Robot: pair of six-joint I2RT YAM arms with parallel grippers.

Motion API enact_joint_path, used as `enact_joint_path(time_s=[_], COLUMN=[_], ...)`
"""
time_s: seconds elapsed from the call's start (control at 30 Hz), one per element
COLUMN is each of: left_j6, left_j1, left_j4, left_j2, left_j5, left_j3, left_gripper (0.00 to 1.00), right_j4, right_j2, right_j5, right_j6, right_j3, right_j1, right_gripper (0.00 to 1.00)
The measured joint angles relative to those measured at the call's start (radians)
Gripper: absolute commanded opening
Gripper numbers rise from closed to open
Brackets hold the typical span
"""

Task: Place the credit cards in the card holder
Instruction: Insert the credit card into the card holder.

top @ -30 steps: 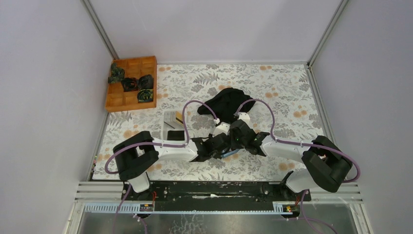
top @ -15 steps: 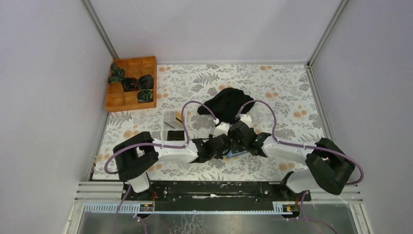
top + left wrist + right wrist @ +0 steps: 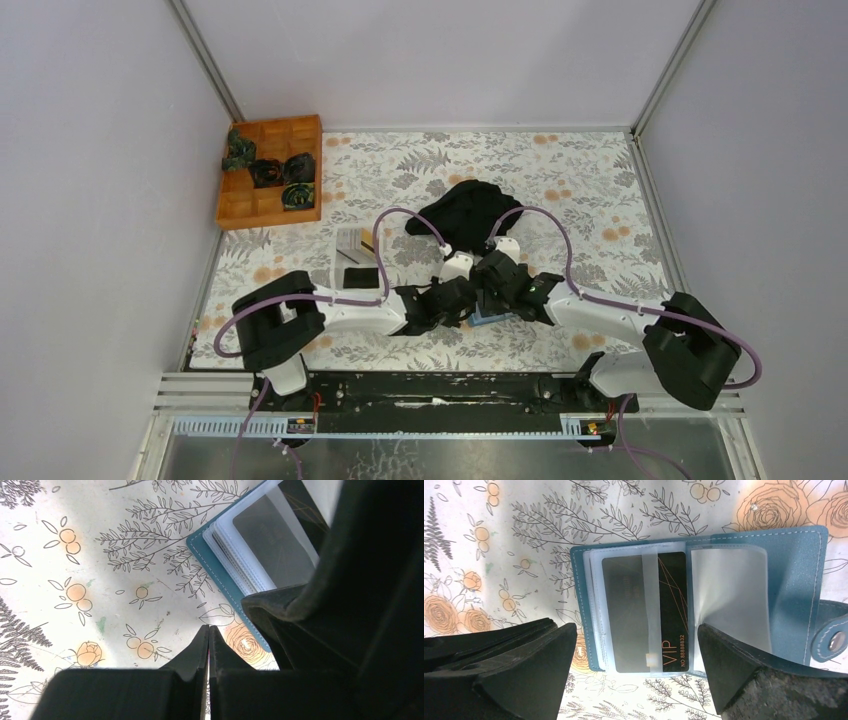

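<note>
The right claw (image 3: 635, 635) stands with its two blunt, matte black fingers spread wide. Between them, on the table below, lies the card holder (image 3: 799, 580). It is a flat teal rectangle, open like a book, with a grainy leather-like face and pale stitching along the edge. A rounded snap tab (image 3: 834, 640) sticks out past the claw's right finger. Inside the holder are cloudy plastic sleeves (image 3: 729, 595), soft and slightly buckled. A black card (image 3: 671, 605) lies on the holder's left half, closer to the claw's right finger. It is thin and glossy, with fine copper lines and "VIP" lettering. Most of it lies behind frosted plastic.

The left claw (image 3: 208, 630) has its pointed tips pressed together with nothing visible between them. The holder's stitched corner (image 3: 215, 565) lies just beyond the tips, to their upper right in the left wrist view.

From above, both claws meet over the holder (image 3: 490, 318). It rests on a pale tablecloth (image 3: 600, 190) printed with grey ferns and orange flowers. Beyond the claws lies a crumpled black cloth (image 3: 465, 210). To the left of the left claw sits a shallow white tray (image 3: 335, 260), and farther off in the corner a wooden tray (image 3: 265, 205) with square compartments. Plain pale grey walls (image 3: 100, 150) and metal posts (image 3: 205, 60) enclose the table.
</note>
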Motion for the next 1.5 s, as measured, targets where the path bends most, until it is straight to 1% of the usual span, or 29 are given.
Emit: enact_joint_path(time_s=[0.2,0.3,0.47,0.5,0.57,0.73,0.83,0.9,0.97,1.03,1.2,1.27,1.37,1.5], left_j6=[-0.012,-0.016,-0.025,-0.027,-0.029,-0.021,-0.018,-0.017,-0.017,-0.019,-0.034,-0.041,-0.048,-0.056], left_j1=[-0.005,-0.006,-0.005,-0.005,-0.005,-0.005,-0.005,-0.005,-0.005,-0.005,-0.005,-0.005,-0.005,-0.005], left_j4=[-0.001,-0.003,-0.007,-0.005,-0.003,0.035,0.075,0.100,0.120,0.150,0.208,0.228,0.252,0.283], left_j2=[-0.049,-0.090,-0.193,-0.225,-0.279,-0.428,-0.466,-0.466,-0.458,-0.442,-0.410,-0.397,-0.374,-0.350], left_j5=[-0.031,-0.056,-0.126,-0.145,-0.169,-0.218,-0.229,-0.228,-0.222,-0.207,-0.166,-0.145,-0.117,-0.092], left_j3=[-0.002,-0.002,-0.042,-0.066,-0.103,-0.191,-0.220,-0.235,-0.251,-0.269,-0.315,-0.328,-0.332,-0.333], left_gripper=[0.00,0.03,0.20,0.23,0.34,0.49,0.56,0.59,0.61,0.62,0.64,0.64,0.64,0.65], right_j4=[-0.018,-0.018,0.028,0.051,0.091,0.217,0.277,0.287,0.263,0.216,0.018,-0.055,-0.143,-0.191], right_j2=[-0.043,-0.081,-0.197,-0.228,-0.265,-0.383,-0.457,-0.484,-0.487,-0.478,-0.417,-0.412,-0.438,-0.499], right_j5=[0.001,0.006,0.014,0.028,0.053,0.131,0.159,0.178,0.205,0.229,0.308,0.329,0.347,0.348], right_j6=[-0.029,-0.054,-0.116,-0.131,-0.146,-0.157,-0.167,-0.170,-0.168,-0.161,-0.107,-0.075,-0.023,0.031], right_j3=[0.024,0.041,0.046,0.046,0.045,-0.005,-0.072,-0.105,-0.111,-0.102,-0.063,-0.063,-0.069,-0.099], right_j1=[0.000,0.000,0.012,0.015,0.016,0.017,0.017,0.017,0.017,0.017,0.017,0.018,0.018,0.018], right_gripper=[0.99,0.99,0.99,0.99,0.99,1.00,0.92,0.91,0.91,0.94,0.99,1.00,0.99,0.99])
